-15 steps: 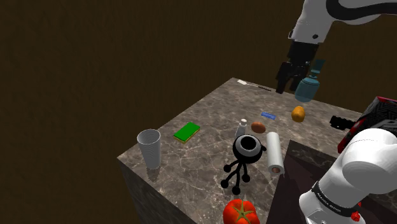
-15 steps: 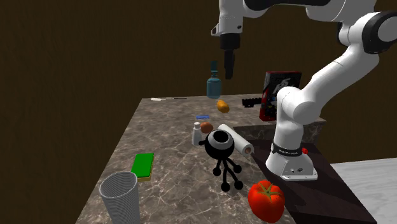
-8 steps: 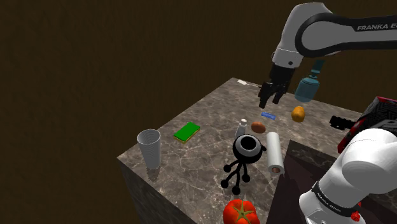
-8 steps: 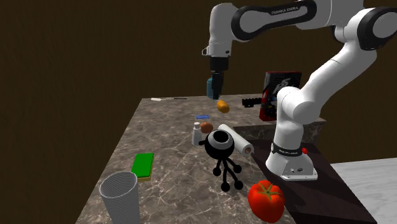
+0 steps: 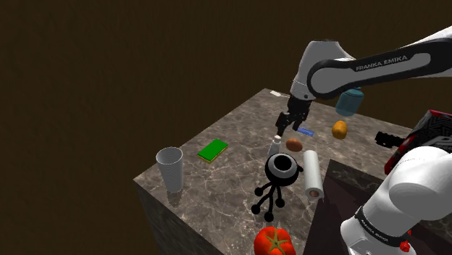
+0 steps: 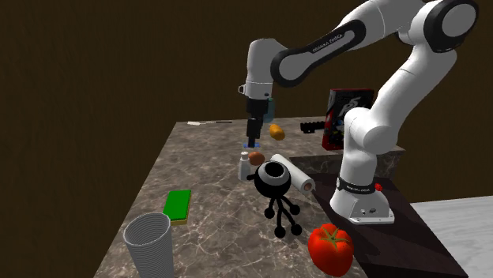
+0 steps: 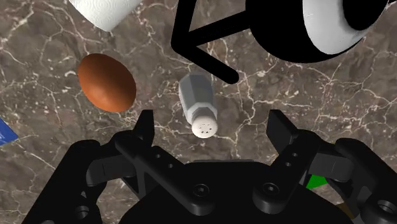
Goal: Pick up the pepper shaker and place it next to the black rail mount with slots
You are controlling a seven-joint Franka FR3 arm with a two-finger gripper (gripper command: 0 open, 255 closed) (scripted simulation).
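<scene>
The pepper shaker point(image 5: 275, 144) point(image 6: 243, 166) point(image 7: 198, 105) is a small pale bottle with a holed cap, standing upright on the dark marble counter point(image 5: 232, 174). My gripper point(image 5: 285, 124) point(image 6: 254, 136) point(image 7: 213, 130) hangs open just above it, a little toward the far side, and touches nothing. In the wrist view the shaker's cap lies between the two spread fingers point(image 7: 145, 130), slightly ahead of them. The black rail mount with slots point(image 5: 391, 140) point(image 6: 312, 126) lies at the counter's far end, beside a red and black box point(image 5: 434, 124) point(image 6: 348, 110).
Close around the shaker are a brown egg point(image 5: 293, 145) point(image 7: 107, 81), a paper towel roll point(image 5: 311, 174) point(image 6: 294, 174) and a black stick figure with a round head point(image 5: 279, 177) point(image 6: 276, 189). Farther off are a green sponge point(image 5: 213, 150), cup point(image 5: 170, 168), tomato point(image 5: 274, 241), orange fruit point(image 5: 340, 130) and blue bottle point(image 5: 350, 101).
The arm has swung down from high over the blue bottle toward the shoulder view's left, bringing the gripper low over the shaker. The fingers stayed open. No object has moved.
</scene>
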